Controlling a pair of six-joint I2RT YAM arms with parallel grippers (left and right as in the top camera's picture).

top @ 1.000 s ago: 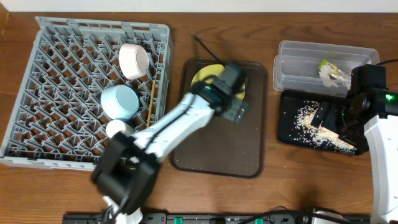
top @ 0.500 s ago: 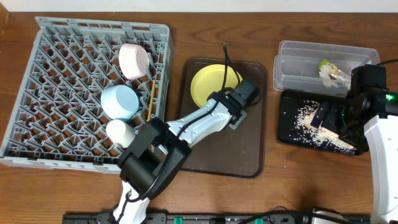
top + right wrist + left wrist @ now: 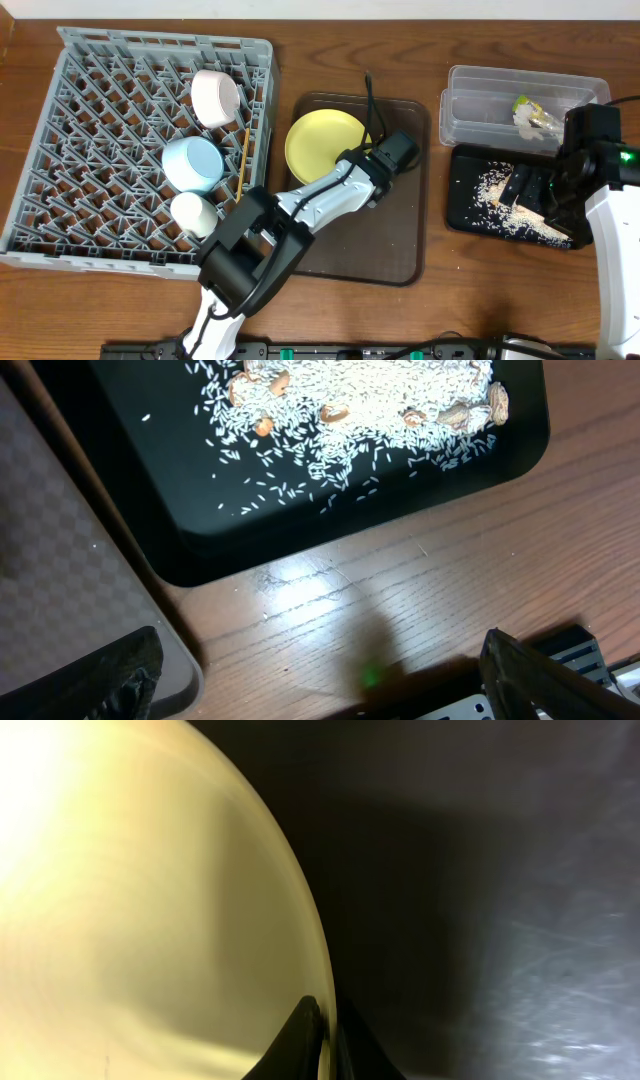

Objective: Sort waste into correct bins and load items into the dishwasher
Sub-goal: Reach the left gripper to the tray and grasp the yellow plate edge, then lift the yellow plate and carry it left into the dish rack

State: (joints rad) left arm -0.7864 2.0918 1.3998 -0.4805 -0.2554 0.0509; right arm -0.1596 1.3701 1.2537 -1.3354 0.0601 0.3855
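Observation:
The round yellow plate [image 3: 320,145] is over the brown serving tray, its right rim pinched by my left gripper [image 3: 358,163]. In the left wrist view the plate [image 3: 150,900] fills the left half and my left gripper [image 3: 322,1025] is shut on its edge. In the grey dish rack [image 3: 100,130] are the light blue bowl [image 3: 192,163], the white bowl [image 3: 215,97] and the chopsticks [image 3: 242,160]. My right gripper [image 3: 535,192] hovers open over the black tray [image 3: 470,205], which holds rice crumbs [image 3: 350,420]. The green-yellow wrapper [image 3: 530,112] lies in the clear tub [image 3: 480,100].
The dark brown serving tray [image 3: 350,240] sits in the middle under the left arm. A small white cup [image 3: 193,212] stands in the rack's front part. In the right wrist view, bare table shows between the open right gripper [image 3: 330,680] and the black tray [image 3: 200,550].
My left gripper has shut on the plate's right rim, and the plate has shifted left and toward the front on the brown tray. The right arm has not moved.

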